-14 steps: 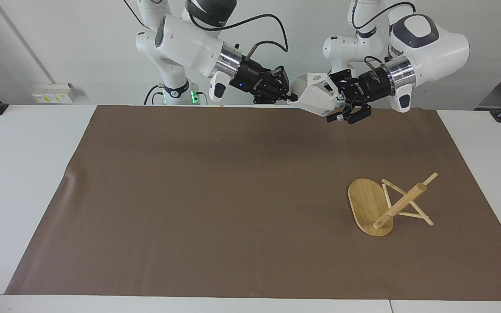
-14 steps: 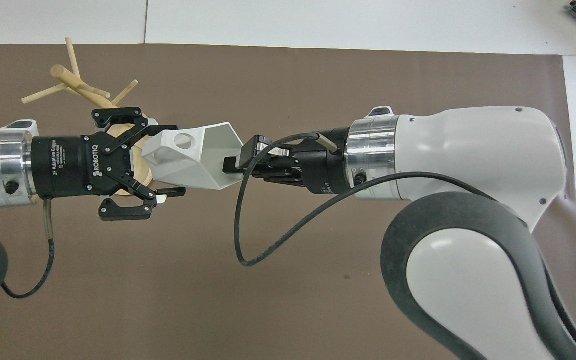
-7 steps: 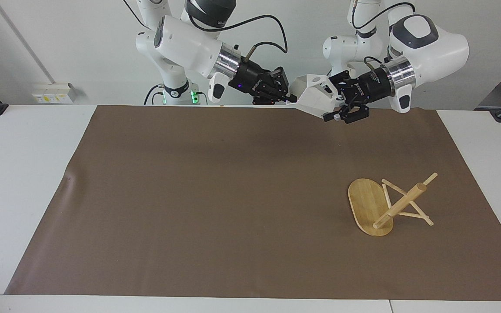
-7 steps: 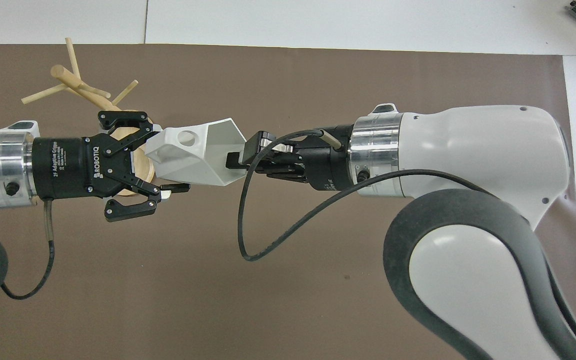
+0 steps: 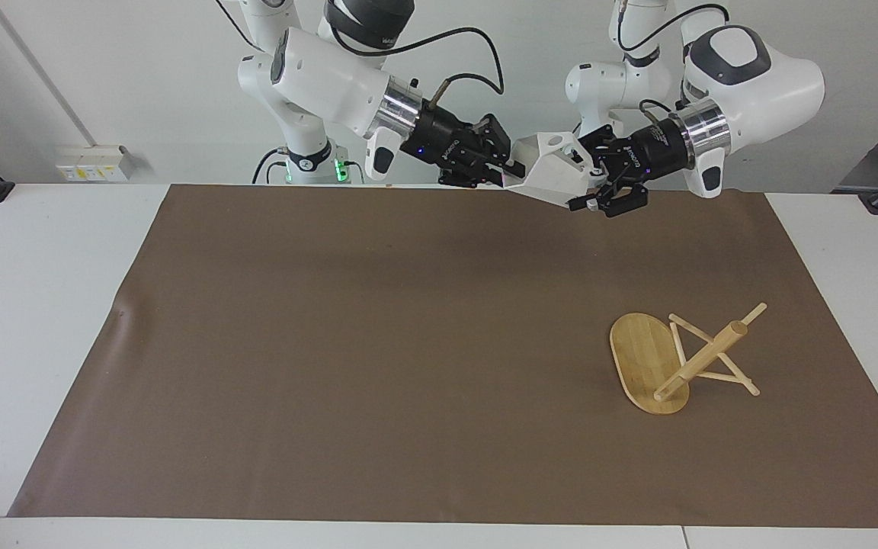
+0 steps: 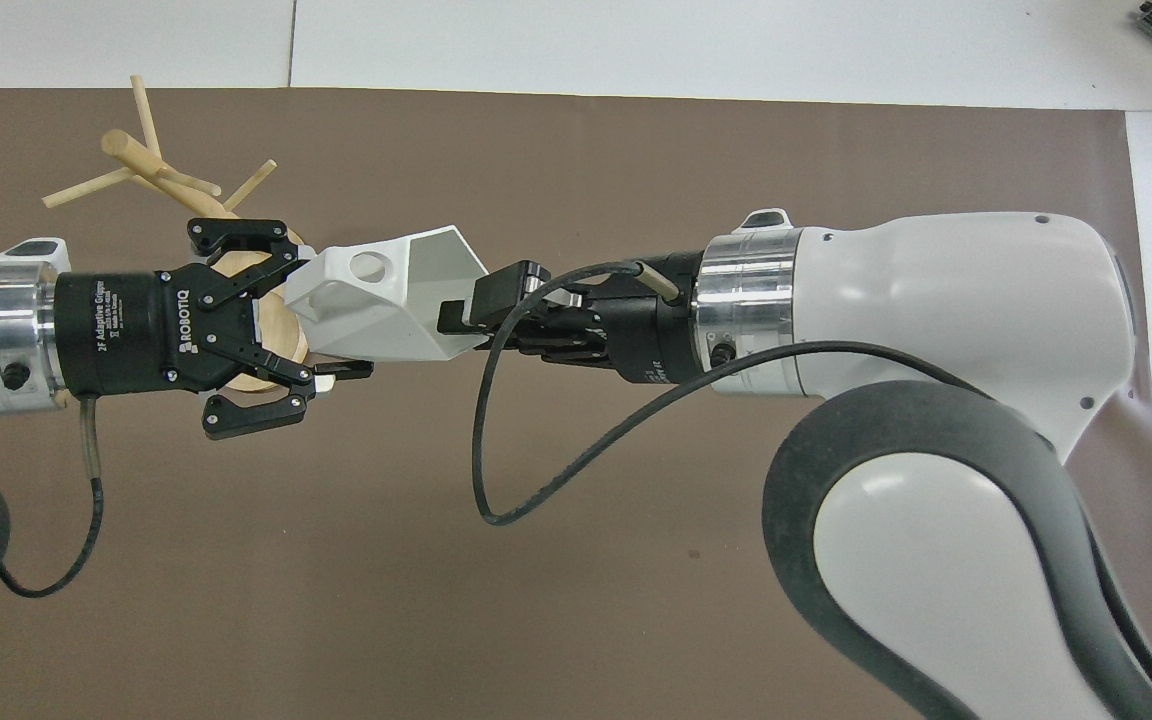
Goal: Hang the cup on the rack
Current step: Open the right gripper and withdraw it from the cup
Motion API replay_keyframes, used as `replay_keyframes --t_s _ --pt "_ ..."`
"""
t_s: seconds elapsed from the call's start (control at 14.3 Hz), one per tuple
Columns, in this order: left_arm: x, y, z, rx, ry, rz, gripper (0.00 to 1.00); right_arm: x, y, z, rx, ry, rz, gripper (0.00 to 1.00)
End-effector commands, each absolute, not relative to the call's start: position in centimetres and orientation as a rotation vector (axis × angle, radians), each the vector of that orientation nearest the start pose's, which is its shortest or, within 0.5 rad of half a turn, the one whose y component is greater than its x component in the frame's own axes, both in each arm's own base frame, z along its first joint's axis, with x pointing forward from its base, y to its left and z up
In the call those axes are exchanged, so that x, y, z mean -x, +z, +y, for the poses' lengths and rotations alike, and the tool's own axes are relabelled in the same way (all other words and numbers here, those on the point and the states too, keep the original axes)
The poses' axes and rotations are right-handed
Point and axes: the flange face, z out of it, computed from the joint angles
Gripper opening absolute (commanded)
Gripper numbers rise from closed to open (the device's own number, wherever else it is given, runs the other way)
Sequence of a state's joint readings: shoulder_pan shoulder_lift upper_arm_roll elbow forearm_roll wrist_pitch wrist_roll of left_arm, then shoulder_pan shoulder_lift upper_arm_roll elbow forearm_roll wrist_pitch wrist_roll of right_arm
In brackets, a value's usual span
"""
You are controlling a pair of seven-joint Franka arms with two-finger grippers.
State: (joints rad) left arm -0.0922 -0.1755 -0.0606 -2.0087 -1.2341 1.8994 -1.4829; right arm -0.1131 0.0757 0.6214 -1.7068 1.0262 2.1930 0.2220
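Overhead view shows the small matte white faceted cup (image 6: 391, 305) midair over the brown mat, rim released by the right gripper (image 6: 461, 315), the left gripper (image 6: 321, 315) spread around its blocky handle end; it looks light, rigid, slippery, best gripped by rim or handle.

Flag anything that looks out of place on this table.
The rack is tipped over: its oval base stands on edge, the post and pegs slanting onto the brown mat, toward the left arm's end. No peg is positioned for hanging.
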Motion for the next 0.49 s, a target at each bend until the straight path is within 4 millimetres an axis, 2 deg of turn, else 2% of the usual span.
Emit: replay_keyframes --t_s 0.0,0.07,0.14,0.21,0.42 --pt "-50.4 58.6 -14.6 -1.36 -0.949 1.602 0.0 -53.5 60.5 31.5 2.077 0.01 0.2 0.41" --pt "-50.4 58.5 -14.6 -1.363 -0.95 1.602 0.0 -53.5 60.5 31.5 2.077 0.013 0.201 0.51" --pt "-50.3 58.3 -14.4 -1.365 -0.957 1.605 0.0 -53.5 60.5 31.4 2.077 0.012 0.203 0.88" --pt "-50.4 58.1 -13.8 -1.357 -0.958 1.612 0.0 -53.5 60.5 31.4 2.076 0.013 0.206 1.0" --pt "-50.4 57.9 -13.6 -1.363 -0.951 1.624 0.0 -53.9 60.5 30.7 2.076 0.01 0.216 1.0"
